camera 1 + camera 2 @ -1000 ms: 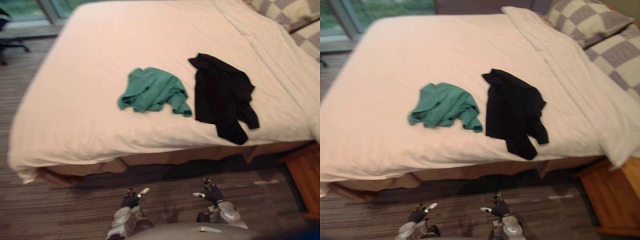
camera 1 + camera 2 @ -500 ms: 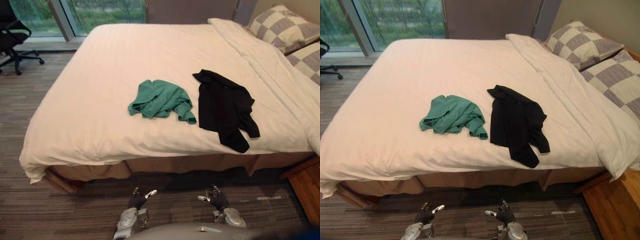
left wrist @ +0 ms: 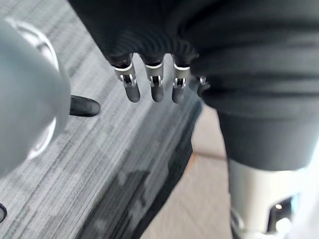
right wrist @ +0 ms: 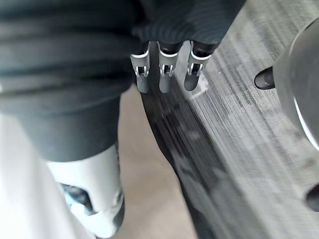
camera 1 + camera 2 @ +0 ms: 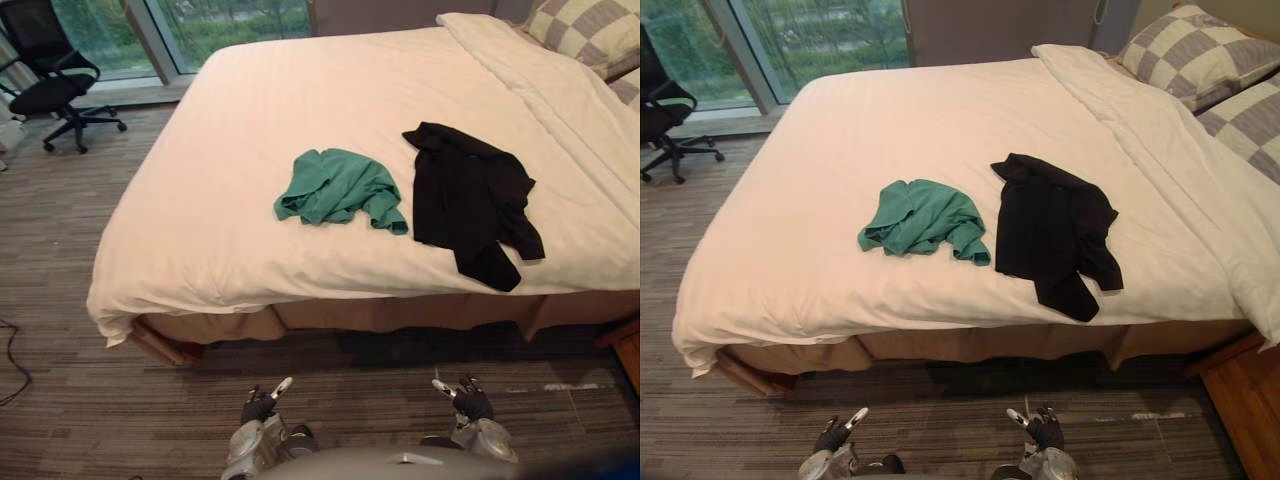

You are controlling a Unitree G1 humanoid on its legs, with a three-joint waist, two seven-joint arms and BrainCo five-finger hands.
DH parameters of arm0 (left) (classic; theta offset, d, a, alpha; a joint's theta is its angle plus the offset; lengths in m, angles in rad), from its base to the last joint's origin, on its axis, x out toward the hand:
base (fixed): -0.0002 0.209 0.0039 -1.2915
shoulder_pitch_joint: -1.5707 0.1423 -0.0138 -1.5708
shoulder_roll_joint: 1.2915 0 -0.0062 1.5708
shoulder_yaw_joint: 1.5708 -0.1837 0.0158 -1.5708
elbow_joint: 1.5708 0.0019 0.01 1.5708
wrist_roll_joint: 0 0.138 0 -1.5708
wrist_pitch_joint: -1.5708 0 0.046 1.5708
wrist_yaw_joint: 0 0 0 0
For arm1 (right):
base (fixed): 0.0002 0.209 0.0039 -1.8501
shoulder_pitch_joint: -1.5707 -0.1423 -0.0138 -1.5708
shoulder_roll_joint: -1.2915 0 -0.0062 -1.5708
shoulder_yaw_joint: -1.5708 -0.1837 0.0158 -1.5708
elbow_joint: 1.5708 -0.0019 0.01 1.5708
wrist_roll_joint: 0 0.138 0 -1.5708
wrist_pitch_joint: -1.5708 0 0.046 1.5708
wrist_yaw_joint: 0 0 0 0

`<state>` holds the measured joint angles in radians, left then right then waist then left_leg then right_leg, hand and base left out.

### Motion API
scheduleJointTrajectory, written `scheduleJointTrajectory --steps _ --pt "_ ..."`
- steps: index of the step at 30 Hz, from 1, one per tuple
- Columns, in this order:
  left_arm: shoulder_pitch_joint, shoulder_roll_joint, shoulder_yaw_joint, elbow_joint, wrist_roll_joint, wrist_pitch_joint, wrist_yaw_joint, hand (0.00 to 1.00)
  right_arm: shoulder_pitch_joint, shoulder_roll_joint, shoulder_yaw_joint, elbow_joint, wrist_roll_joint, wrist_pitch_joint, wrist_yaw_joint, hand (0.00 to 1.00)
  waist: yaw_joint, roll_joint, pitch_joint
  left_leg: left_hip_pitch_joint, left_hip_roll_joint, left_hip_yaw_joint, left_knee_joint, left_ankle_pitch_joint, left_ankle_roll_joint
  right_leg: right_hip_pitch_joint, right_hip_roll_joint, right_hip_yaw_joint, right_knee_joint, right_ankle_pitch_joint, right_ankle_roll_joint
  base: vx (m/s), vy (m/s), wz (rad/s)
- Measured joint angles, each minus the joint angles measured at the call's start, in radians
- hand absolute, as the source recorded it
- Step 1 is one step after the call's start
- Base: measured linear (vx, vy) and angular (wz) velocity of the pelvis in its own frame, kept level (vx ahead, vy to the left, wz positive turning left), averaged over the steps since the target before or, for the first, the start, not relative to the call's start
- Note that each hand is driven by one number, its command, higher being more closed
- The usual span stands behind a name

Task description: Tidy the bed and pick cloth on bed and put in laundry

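A crumpled green cloth [image 5: 340, 187] lies on the white bed [image 5: 200, 250], near the middle of its front half. Just to its right a black garment [image 5: 470, 195] is spread flat, one end reaching toward the bed's front edge. My left hand [image 5: 262, 405] and right hand [image 5: 470, 400] hang low over the carpet in front of the bed, well apart from both cloths. Both hands hold nothing, and their fingers [image 3: 154, 84] [image 4: 164, 74] are straight and point toward the floor.
A white duvet [image 5: 1160, 150] is folded back along the bed's right side, below checked pillows [image 5: 1190, 55]. A black office chair [image 5: 50, 85] stands at the far left by the window. A wooden bedside unit [image 5: 1240, 400] sits at the right front corner. Striped carpet [image 5: 100, 420] lies before the bed.
The whole picture has shifted as the camera moved, so more floor and the chair now show at the left. The cloths lie as before and both hands stay low.
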<state>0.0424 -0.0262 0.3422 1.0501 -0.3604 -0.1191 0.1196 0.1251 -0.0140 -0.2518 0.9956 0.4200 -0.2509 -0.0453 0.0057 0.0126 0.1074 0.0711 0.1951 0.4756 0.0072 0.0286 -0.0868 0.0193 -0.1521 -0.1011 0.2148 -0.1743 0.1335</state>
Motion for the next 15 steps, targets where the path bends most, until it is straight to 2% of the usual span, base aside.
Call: scheduleJointTrajectory --steps 4,6,9,10,12,13,15 --pt "-0.011 0.021 0.083 -0.007 -0.07 0.031 0.062 0.0 0.044 -0.006 -0.14 -0.044 0.074 -0.02 -0.015 0.0 0.0 -0.023 -0.007 0.015 -0.011 -0.005 -0.031 0.013 -0.015 0.013 -0.005 -0.015 -0.011 -0.003 -0.002 0.11 0.002 0.02" --pt "-0.032 0.089 0.15 -0.04 -0.101 0.038 0.085 0.0 0.061 -0.043 -0.246 -0.094 0.109 -0.032 -0.027 0.0 -0.001 -0.031 -0.007 0.014 -0.016 -0.02 -0.04 0.013 -0.015 0.029 -0.007 -0.033 -0.029 -0.003 -0.001 0.12 -0.013 0.18" --pt "-0.053 0.25 0.258 -0.162 -0.102 0.035 0.094 0.0 0.069 -0.15 -0.387 -0.197 0.104 -0.073 -0.055 0.0 0.002 -0.031 -0.006 0.009 -0.019 -0.032 -0.044 0.013 -0.015 0.043 -0.01 -0.055 -0.047 -0.003 -0.001 0.09 -0.01 0.17" --pt "-0.061 0.282 0.273 -0.18 -0.103 0.033 0.095 0.0 0.069 -0.17 -0.412 -0.216 0.098 -0.08 -0.058 0.0 -0.001 -0.032 -0.007 0.007 -0.019 -0.033 -0.044 0.013 -0.015 0.044 -0.009 -0.056 -0.05 -0.003 -0.002 0.06 -0.018 0.18" --pt "-0.096 0.402 0.325 -0.273 -0.127 -0.003 0.093 0.0 0.069 -0.25 -0.481 -0.326 0.038 -0.122 -0.081 0.0 -0.005 -0.033 -0.008 -0.015 -0.018 -0.053 -0.043 0.013 -0.016 0.045 -0.008 -0.08 -0.059 -0.002 -0.002 0.04 -0.022 0.25" --pt "-0.106 0.425 0.333 -0.303 -0.129 -0.015 0.086 0.0 0.071 -0.267 -0.486 -0.365 0.023 -0.131 -0.087 0.0 -0.007 -0.035 -0.007 -0.019 -0.018 -0.055 -0.041 0.013 -0.016 0.043 -0.008 -0.079 -0.06 -0.002 -0.002 0.04 -0.012 0.17" --pt "-0.132 0.512 0.324 -0.451 -0.126 -0.052 0.077 0.0 0.077 -0.328 -0.48 -0.556 -0.06 -0.143 -0.115 0.0 -0.007 -0.04 -0.007 -0.034 -0.017 -0.059 -0.038 0.012 -0.017 0.034 -0.007 -0.079 -0.061 -0.001 -0.002 0.02 0.0 0.06"
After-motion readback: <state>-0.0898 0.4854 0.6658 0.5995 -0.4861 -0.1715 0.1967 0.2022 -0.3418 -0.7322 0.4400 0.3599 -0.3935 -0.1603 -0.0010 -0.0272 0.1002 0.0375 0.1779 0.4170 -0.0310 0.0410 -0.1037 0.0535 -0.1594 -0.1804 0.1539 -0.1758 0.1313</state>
